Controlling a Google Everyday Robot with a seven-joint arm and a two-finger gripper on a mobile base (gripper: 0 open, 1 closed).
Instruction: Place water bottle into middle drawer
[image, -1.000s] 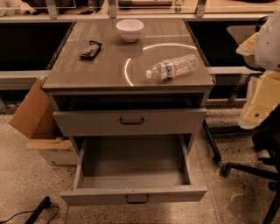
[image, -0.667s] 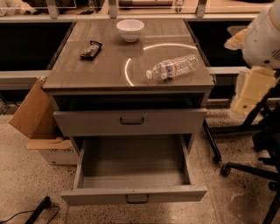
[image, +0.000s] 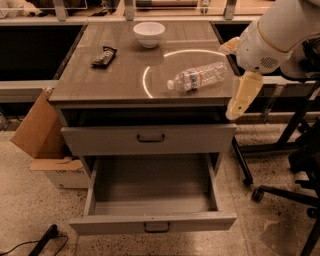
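The water bottle (image: 198, 76) lies on its side on the brown cabinet top (image: 100, 80), cap pointing left, near the right front edge. The middle drawer (image: 115, 224) is pulled out and I see nothing in it. My gripper (image: 228, 82) is at the cabinet's right edge, just right of the bottle and higher than the tabletop. It is open and empty, with one cream finger (image: 241, 95) hanging down and the other higher up. It does not touch the bottle.
The grey drawer front above (image: 150, 137) is shut. A white bowl (image: 149, 33) and a dark snack packet (image: 104, 55) sit at the back of the top. A cardboard box (image: 37, 130) stands left; a chair base with wheels (image: 270, 192) stands right.
My arm and gripper have moved left and into view, closer to the bottle. The bottle and drawers have not moved.
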